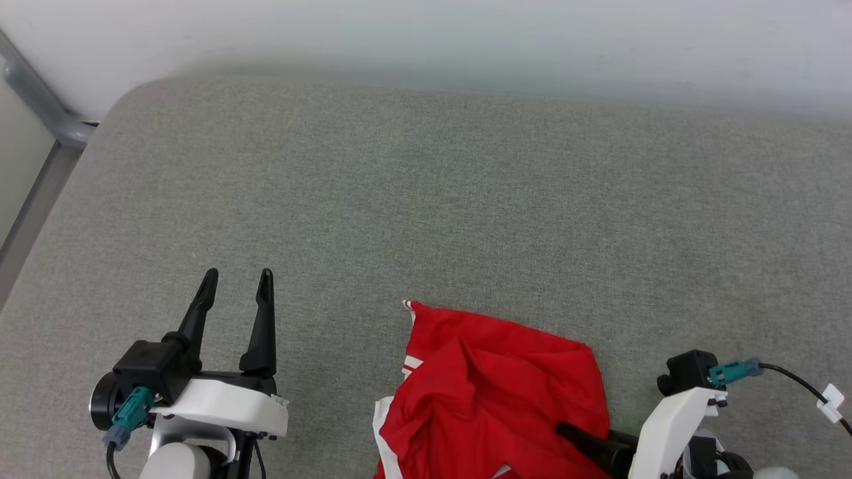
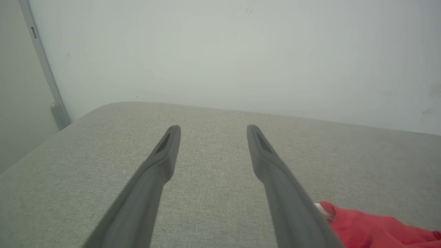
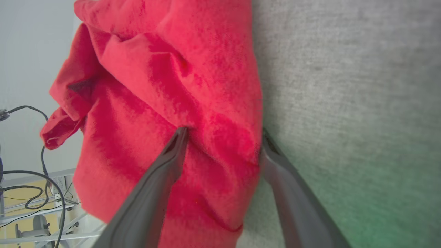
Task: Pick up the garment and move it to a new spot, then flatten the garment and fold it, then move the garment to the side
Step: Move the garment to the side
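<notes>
The garment [image 1: 492,392], bright red with white striped trim at its left edge, lies crumpled at the near edge of the grey fabric surface [image 1: 426,199]. In the right wrist view my right gripper [image 3: 224,132] stands open astride the garment [image 3: 165,86]. One fingertip [image 3: 182,132] presses into the red cloth, the other lies at its edge on the grey surface. A dark right finger [image 1: 586,442] rests on the cloth in the head view. My left gripper [image 1: 238,276] is open and empty, left of the garment. The left wrist view shows that gripper [image 2: 213,128] above bare surface, with the garment [image 2: 372,227] at the lower right.
A pale wall [image 1: 426,33] runs behind the grey surface. A grey metal post [image 1: 40,100] stands at the far left corner. Beyond the near edge, the right wrist view shows cables and a metal rack [image 3: 31,193]. Wide bare surface lies ahead and to both sides.
</notes>
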You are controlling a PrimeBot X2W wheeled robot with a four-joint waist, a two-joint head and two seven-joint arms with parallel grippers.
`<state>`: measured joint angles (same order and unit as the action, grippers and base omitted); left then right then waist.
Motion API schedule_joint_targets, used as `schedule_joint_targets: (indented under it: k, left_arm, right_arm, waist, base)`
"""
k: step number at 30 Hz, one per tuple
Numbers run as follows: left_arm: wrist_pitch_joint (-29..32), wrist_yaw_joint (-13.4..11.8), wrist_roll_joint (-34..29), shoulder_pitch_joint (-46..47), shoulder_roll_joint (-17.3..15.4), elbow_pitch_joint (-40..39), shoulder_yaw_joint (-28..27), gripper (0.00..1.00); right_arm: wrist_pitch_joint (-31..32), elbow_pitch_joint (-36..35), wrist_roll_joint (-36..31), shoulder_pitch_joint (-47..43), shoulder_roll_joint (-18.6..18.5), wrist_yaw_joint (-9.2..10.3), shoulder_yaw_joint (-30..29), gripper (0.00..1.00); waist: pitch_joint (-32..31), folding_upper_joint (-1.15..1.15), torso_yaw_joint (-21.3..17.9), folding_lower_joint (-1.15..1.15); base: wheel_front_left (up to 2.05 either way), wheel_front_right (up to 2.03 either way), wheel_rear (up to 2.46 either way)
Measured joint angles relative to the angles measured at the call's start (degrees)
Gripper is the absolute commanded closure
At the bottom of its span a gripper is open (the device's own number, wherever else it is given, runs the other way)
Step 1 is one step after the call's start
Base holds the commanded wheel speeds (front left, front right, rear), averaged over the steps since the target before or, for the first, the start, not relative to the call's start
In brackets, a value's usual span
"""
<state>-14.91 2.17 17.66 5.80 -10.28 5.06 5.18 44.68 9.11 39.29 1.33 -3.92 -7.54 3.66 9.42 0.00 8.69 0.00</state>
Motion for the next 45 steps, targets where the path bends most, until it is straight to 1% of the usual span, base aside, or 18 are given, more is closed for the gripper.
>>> schedule_joint_targets:
  k: [3,4,5,6,10,13,17,21,24,29,33,35,39,42,44,45]
  left_arm:
    - [0.0,0.5,-0.6,0.4,0.4,0.4,-0.5,0.00]
    - [0.0,0.8,-0.9,0.5,0.5,0.5,-0.6,0.00]
    - [0.0,0.9,-1.0,0.5,0.6,0.6,-0.8,0.00]
    - [0.0,1.0,-1.3,0.5,0.8,0.8,-0.9,0.00]
    - [0.0,1.6,-2.0,0.4,1.4,1.4,-1.6,0.00]
    - [0.0,1.8,-2.5,-0.1,1.6,1.7,-1.9,0.00]
    - [0.0,1.9,-3.4,-1.2,1.8,1.5,-2.4,0.00]
    - [0.0,2.0,-4.0,-2.6,1.8,0.6,-3.1,0.00]
    - [0.0,2.0,-4.4,-3.3,1.8,-0.4,-3.4,0.00]
    - [-0.1,2.3,-5.0,-3.5,1.8,-2.6,-3.4,0.00]
    - [-0.1,2.4,-5.4,-3.4,2.0,-4.7,-2.9,0.00]
    - [-0.1,2.7,-5.7,-3.0,1.9,-6.0,-2.9,0.00]
    - [-0.2,3.3,-6.4,-1.0,1.2,-8.7,-1.9,0.00]
    - [-0.1,3.7,-6.9,1.2,-0.1,-10.6,-1.2,0.00]
    - [0.1,3.9,-7.0,2.5,-1.1,-12.1,-0.6,0.00]
    - [0.2,4.0,-7.1,3.2,-1.6,-13.0,-0.3,0.00]
  right_arm:
    - [-0.3,1.2,0.4,1.2,0.2,0.00,0.9,0.00]
    - [-0.5,1.5,0.6,1.6,0.2,-0.01,1.2,0.29]
    - [-0.7,1.9,0.8,1.9,0.3,-0.01,1.5,0.79]
    - [-0.8,2.3,1.0,2.2,0.3,0.00,1.9,1.00]
    - [-1.9,2.5,0.6,2.9,0.4,0.02,3.3,1.00]
    - [-2.6,1.0,0.2,3.0,-0.4,0.04,4.4,1.00]
    - [-3.3,-2.8,-1.4,3.5,-2.6,0.04,6.1,1.00]
    - [-2.1,-6.7,-3.9,3.5,-5.7,0.04,8.2,1.00]
    - [-0.4,-9.6,-5.8,4.2,-8.3,0.04,9.0,1.00]
    - [2.5,-13.2,-9.2,5.9,-12.7,0.04,9.3,1.00]
    - [3.9,-14.6,-10.5,7.7,-15.1,0.04,8.6,1.00]
    - [4.3,-14.8,-10.9,9.1,-15.6,0.04,8.1,1.00]
    - [4.3,-14.2,-12.5,11.9,-16.9,0.05,6.8,1.00]
    - [3.4,-12.8,-14.0,14.4,-17.2,0.03,5.1,1.00]
    - [1.1,-11.7,-15.3,16.2,-18.2,0.01,3.9,1.00]
    - [1.0,-10.5,-15.5,17.3,-18.5,0.03,2.9,1.00]
  waist:
    - [0.7,0.00,0.3,0.00]
    - [0.8,0.00,0.4,0.00]
    - [0.9,0.00,0.4,0.00]
    - [0.8,0.00,0.4,0.00]
    - [0.0,0.00,0.4,0.00]
    - [-1.1,0.00,0.2,0.00]
    - [-2.7,0.00,-0.7,0.00]
    - [-3.9,0.00,-2.8,0.00]
    - [-4.5,0.00,-5.2,0.00]
    - [-4.5,0.00,-10.2,0.00]
    - [-3.6,0.00,-14.7,0.00]
    - [-2.8,0.00,-17.0,0.00]
    - [0.3,0.00,-20.7,0.00]
    - [3.7,0.00,-22.8,0.00]
    - [6.1,0.00,-24.0,0.00]
    - [7.4,0.00,-24.5,0.00]
  base:
    - [0.00,0.00,0.00]
    - [0.00,0.00,0.00]
    - [0.00,0.00,0.00]
    - [0.00,0.00,0.00]
    - [0.00,0.00,0.00]
    - [0.00,0.00,0.00]
    - [0.00,0.00,0.00]
    - [0.00,0.00,0.00]
    - [0.00,0.00,0.00]
    - [0.00,0.00,0.00]
    - [0.00,0.00,0.00]
    - [0.00,0.00,0.00]
    - [0.00,0.00,0.00]
    - [0.00,0.00,0.00]
    - [0.00,0.00,0.00]
    - [0.00,0.00,0.00]
